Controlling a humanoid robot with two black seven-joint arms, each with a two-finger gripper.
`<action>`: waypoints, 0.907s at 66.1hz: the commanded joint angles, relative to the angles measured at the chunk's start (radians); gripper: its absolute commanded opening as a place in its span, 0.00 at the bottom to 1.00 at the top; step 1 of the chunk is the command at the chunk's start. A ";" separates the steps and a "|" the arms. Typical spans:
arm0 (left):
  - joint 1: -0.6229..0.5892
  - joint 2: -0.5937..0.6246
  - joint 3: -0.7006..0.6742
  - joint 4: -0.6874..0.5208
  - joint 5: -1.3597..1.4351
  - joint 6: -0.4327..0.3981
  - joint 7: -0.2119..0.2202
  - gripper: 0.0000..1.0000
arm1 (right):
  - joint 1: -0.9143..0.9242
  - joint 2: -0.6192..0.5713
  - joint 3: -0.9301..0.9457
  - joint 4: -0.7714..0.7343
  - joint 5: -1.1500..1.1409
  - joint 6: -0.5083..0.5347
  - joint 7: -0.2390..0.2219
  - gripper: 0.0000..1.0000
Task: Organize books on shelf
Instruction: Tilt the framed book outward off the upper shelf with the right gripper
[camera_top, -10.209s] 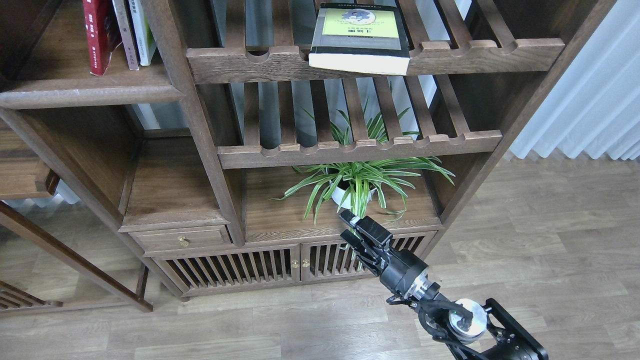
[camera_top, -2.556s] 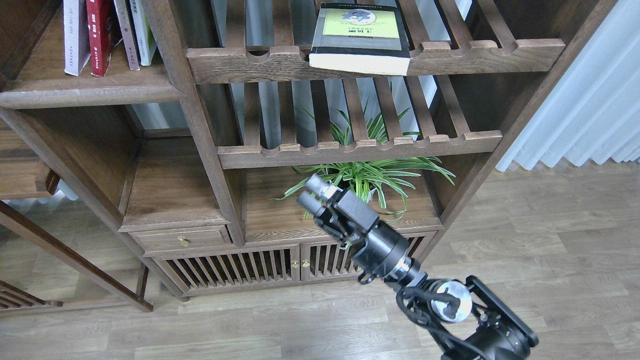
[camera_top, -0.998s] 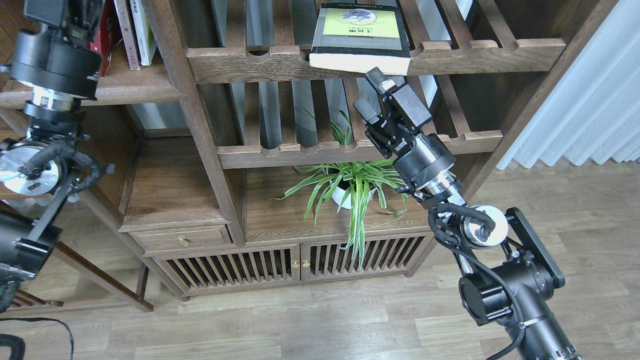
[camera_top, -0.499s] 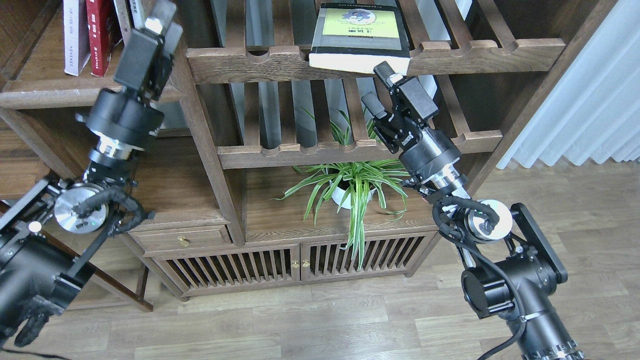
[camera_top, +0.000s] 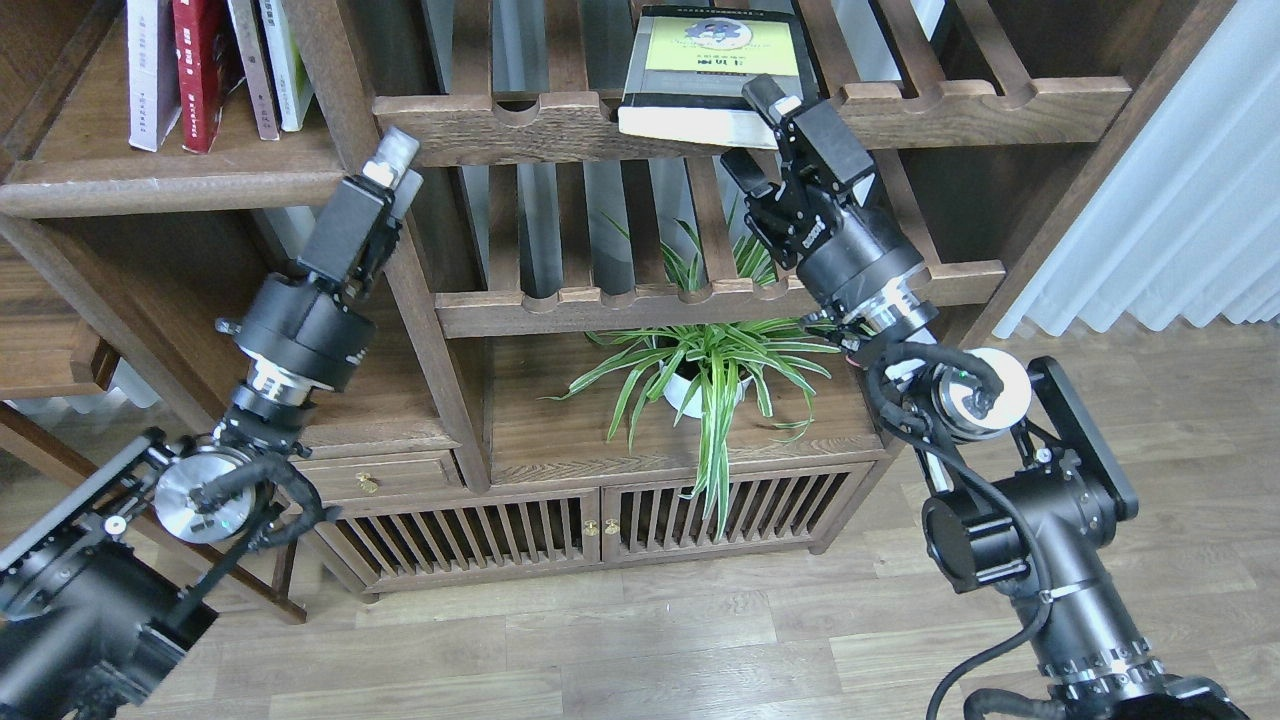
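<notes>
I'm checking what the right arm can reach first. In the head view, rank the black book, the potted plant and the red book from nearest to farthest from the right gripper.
1. black book: lying flat on the upper slatted rack, at the right gripper.
2. potted plant: below, on the lower board.
3. red book: far left, standing on the solid shelf.

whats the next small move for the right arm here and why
Probably close the right gripper on the thick black book with the yellow-green panel. Its open fingers bracket the book's overhanging front corner, one above, one below, while the book lies flat on the slatted rack, not on the solid dark-brown shelf.
</notes>
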 joint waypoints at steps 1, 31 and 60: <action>0.016 -0.005 0.010 0.000 0.004 0.000 0.000 0.99 | 0.006 0.000 0.004 0.000 -0.003 -0.034 0.012 0.91; 0.072 -0.007 0.010 0.000 0.020 0.000 0.002 0.99 | 0.033 0.000 0.004 0.000 -0.012 -0.059 0.012 0.82; 0.076 -0.007 0.008 0.000 0.027 0.000 0.000 0.99 | 0.032 0.000 0.004 -0.006 -0.021 -0.071 0.013 0.64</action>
